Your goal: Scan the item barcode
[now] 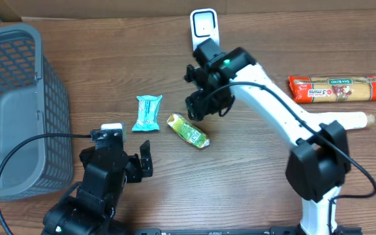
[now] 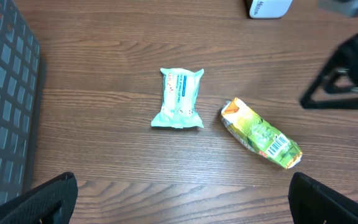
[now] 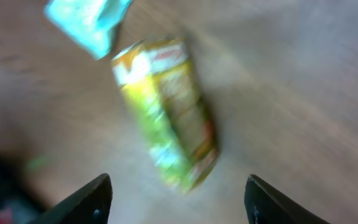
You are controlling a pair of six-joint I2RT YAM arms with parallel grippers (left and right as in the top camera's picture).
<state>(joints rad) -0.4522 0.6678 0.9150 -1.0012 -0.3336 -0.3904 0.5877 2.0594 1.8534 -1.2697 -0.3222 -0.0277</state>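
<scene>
The right gripper (image 3: 178, 186) hangs spread just above the green pack (image 1: 188, 130); the left gripper (image 2: 182, 186), also spread, is near it, empty.

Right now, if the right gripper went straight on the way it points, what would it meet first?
Probably the yellow-green packet, centred ahead of the open right gripper; blur hides depth.

Blurred yellow-green packet (image 3: 169, 118) mid-frame on brown table (image 3: 303, 74), teal packet (image 3: 86, 18) upper left, right gripper (image 3: 178, 202) spread wide along bottom edge
</scene>
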